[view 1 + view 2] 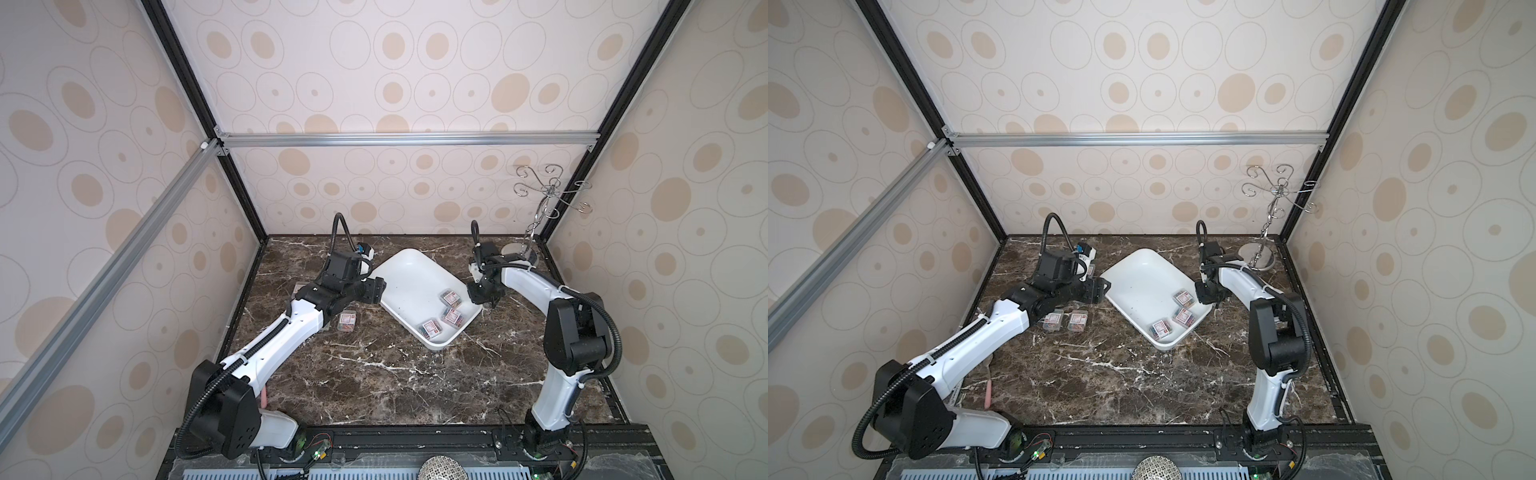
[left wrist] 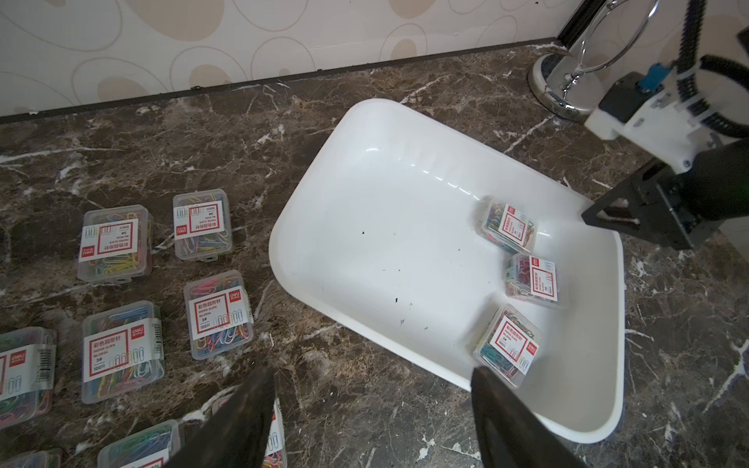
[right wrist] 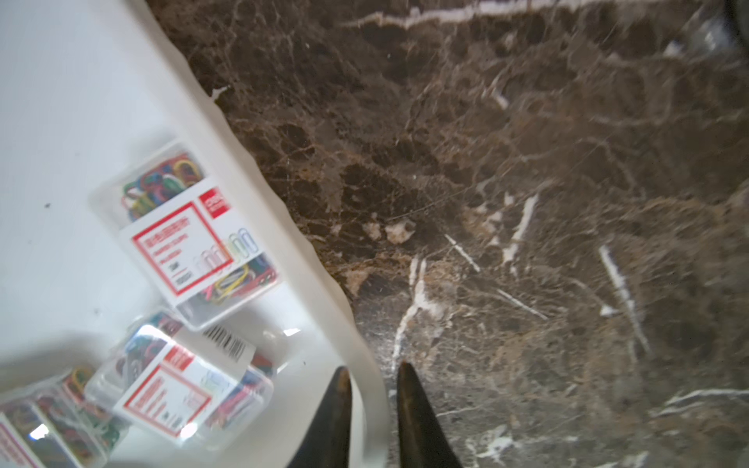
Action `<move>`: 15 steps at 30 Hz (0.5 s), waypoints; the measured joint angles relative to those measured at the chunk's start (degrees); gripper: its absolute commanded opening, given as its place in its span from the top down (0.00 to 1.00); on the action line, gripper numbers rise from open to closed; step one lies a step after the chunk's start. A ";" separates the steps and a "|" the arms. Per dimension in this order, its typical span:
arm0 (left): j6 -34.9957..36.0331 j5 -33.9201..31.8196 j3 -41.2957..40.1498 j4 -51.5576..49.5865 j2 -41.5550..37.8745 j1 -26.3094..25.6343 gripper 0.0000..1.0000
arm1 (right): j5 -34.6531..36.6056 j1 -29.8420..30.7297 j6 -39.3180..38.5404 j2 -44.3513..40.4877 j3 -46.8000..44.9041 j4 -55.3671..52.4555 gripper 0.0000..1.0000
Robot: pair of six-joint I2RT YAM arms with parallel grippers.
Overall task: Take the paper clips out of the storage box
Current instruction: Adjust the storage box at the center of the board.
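Emptying is well along. Three small clear plastic boxes of multicoloured paper clips (image 1: 450, 297) lie in the large shallow white storage box (image 1: 405, 278), bunched in the corner nearest the right arm. Several more sit out on the dark brown marble tabletop (image 1: 374, 374) on the left arm's side.

- Left gripper (image 2: 373, 369): jaws wide apart, nothing between them, poised just beside the tray's rim.
- Right gripper (image 3: 373, 369): fingers straddle the rim, one inside and one outside, gap narrow. Whether they actually pinch it I cannot tell. Probably steadying the tray.

Step in hand, as I judge it: fetching the next box. That calls for the left gripper to reach across to the nearest box, straddle its sides and close. Finger room is likely tight there, with wall and neighbours close by.
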 measured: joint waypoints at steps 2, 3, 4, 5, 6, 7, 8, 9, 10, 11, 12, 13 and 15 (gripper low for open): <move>0.00 -0.02 -0.44 0.00 0.00 -0.02 0.24 | 0.09 -0.33 1.36 0.00 1.60 -0.11 0.71; 0.00 0.00 -0.66 0.02 0.00 -0.02 0.24 | 0.42 -0.50 2.54 0.00 2.25 -0.09 0.71; -0.02 0.00 -0.79 0.00 0.02 -0.02 0.24 | 0.70 -0.59 3.74 0.00 2.64 -0.11 0.70; -0.02 0.00 -0.87 0.02 0.00 -0.04 0.24 | 0.92 -0.66 5.29 -0.04 2.84 -0.15 0.69; -0.02 0.00 -0.94 0.04 0.02 -0.07 0.24 | 1.03 -0.66 7.04 -0.11 2.80 -0.39 0.69; -0.02 0.00 -0.98 0.02 0.00 -0.07 0.24 | 1.07 -0.63 8.61 -0.31 2.54 -0.55 0.66; -0.02 0.00 -0.98 0.02 0.00 -0.09 0.24 | 1.05 -0.63 10.32 -0.96 1.38 0.04 0.62; -0.02 -0.02 -0.98 0.02 0.00 -0.09 0.24 | 1.05 -0.63 12.13 -2.27 -0.70 0.81 0.59; -0.02 -0.02 -0.98 0.00 0.00 -0.11 0.24 | 0.98 -0.63 13.55 -3.76 -2.89 1.14 0.57; -0.02 -0.02 -0.98 0.00 -0.02 -0.11 0.24 | 0.85 -0.63 14.99 -5.81 -5.68 1.81 0.57; 0.00 -0.04 -0.98 -0.02 -0.04 -0.15 0.24 | 0.63 -0.63 16.26 -7.87 -8.20 2.05 0.57; 0.00 -0.02 -0.98 -0.02 -0.07 -0.17 0.24 | 0.24 -0.63 17.49 -9.90 -10.45 2.34 0.56; 0.00 -0.02 -0.98 -0.02 -0.09 -0.22 0.24 | -0.57 -0.61 19.74 -13.22 -13.55 2.64 0.56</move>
